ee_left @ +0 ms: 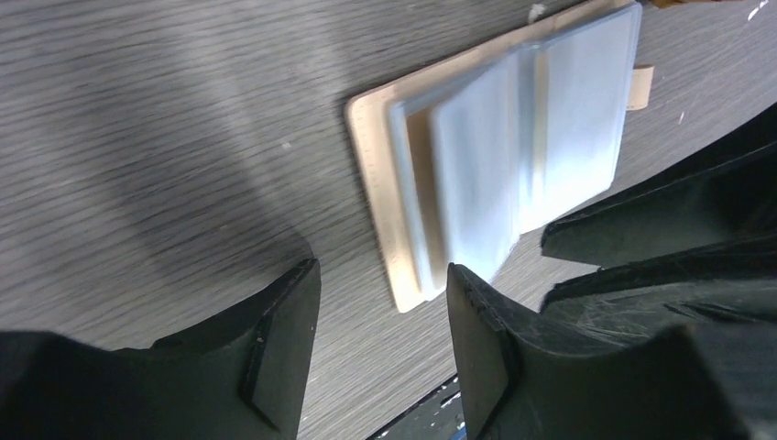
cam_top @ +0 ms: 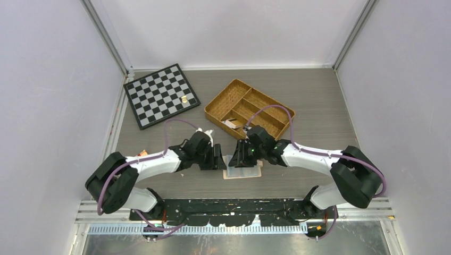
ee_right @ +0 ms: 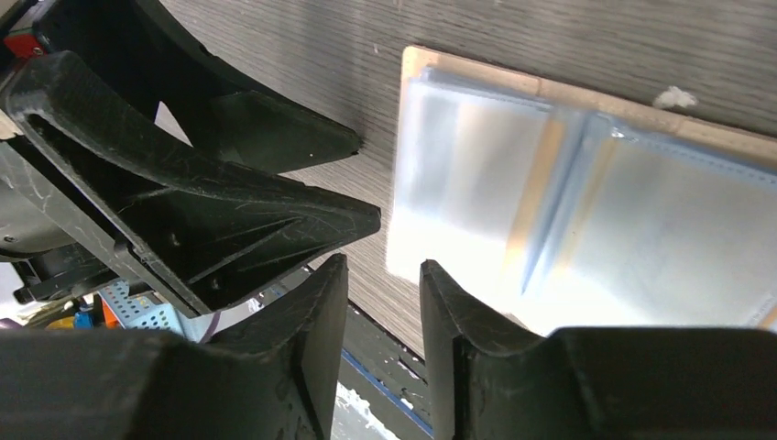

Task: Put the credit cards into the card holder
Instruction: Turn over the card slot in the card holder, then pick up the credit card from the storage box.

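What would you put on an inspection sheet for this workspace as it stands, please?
Surface: grey wood-grain table.
Job's things: card holder lies open, clear sleeves up, near the arms; no loose credit cards seen, and I cannot tell if any sleeve holds one.
Clutter: chessboard far left, with a small gold piece on it; wicker tray far centre, small items inside.
Grippers: left hand open, empty, by the holder's left side; right hand open, empty, over its far edge.
Cables: purple cables along both arms; the right one loops over the tray.
Surroundings: white walls on three sides.
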Action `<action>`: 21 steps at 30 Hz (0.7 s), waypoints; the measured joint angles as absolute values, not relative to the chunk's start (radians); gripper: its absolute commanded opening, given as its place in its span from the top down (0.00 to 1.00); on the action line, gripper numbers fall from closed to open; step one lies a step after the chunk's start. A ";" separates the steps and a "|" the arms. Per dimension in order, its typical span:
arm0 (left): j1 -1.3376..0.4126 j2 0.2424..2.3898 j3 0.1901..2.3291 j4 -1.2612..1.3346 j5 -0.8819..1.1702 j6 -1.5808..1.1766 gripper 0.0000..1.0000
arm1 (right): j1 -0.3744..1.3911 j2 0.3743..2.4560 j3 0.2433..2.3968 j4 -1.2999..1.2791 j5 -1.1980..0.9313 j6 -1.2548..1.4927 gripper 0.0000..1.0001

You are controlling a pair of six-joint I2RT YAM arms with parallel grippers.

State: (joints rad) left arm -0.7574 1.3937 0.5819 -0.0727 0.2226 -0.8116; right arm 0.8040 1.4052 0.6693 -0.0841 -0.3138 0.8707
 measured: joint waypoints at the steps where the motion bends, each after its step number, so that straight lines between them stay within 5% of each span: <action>1: -0.752 1.378 0.572 -0.080 0.218 -0.811 0.43 | 0.807 1.410 0.677 -0.086 -0.311 0.868 0.54; 10: -0.676 1.213 0.547 -0.212 0.159 -0.780 0.32 | 0.810 1.346 0.846 -0.281 -0.159 0.703 0.22; 21: -0.428 1.356 0.871 -0.248 0.205 -0.701 0.27 | 0.702 1.499 1.204 -0.436 -0.052 0.287 0.16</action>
